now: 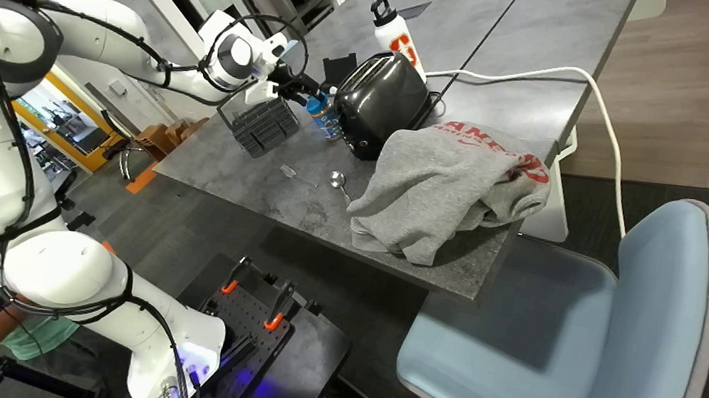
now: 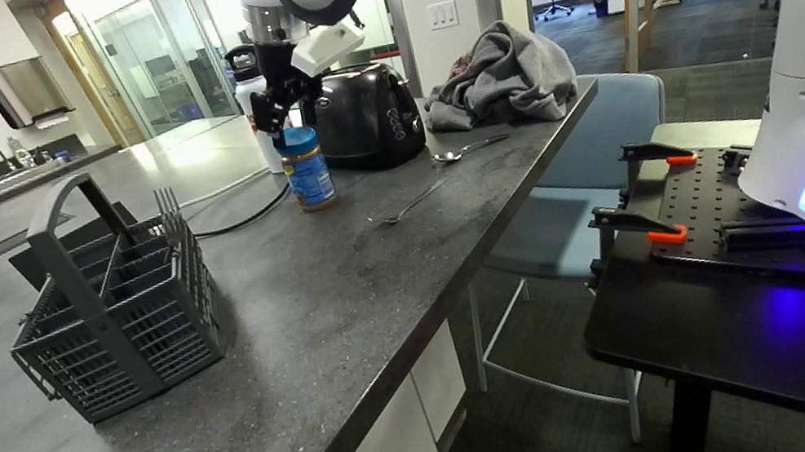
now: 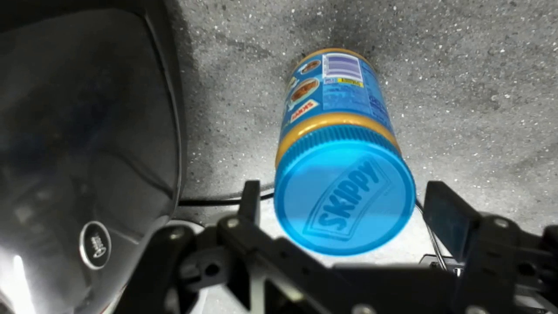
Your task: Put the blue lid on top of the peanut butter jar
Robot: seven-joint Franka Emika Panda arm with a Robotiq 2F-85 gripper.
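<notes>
The peanut butter jar [image 3: 338, 87] stands upright on the grey table, with a blue label. The blue lid [image 3: 344, 200] sits on top of the jar. The jar [image 2: 311, 180] and the lid [image 2: 297, 141] also show in both exterior views, the jar [image 1: 329, 126] and lid [image 1: 317, 102] close beside the toaster. My gripper [image 3: 344, 198] is open at the lid, one finger on each side. Gaps show between both fingers and the lid in the wrist view. In an exterior view, the gripper [image 2: 279, 115] is at the lid's top.
A black toaster [image 2: 367, 116] stands right beside the jar and fills the left of the wrist view [image 3: 87, 122]. A white bottle [image 1: 401, 37] is behind it. A grey cutlery basket [image 2: 115, 334], two utensils including a spoon [image 2: 450, 156], and a grey sweatshirt [image 1: 450, 183] lie around.
</notes>
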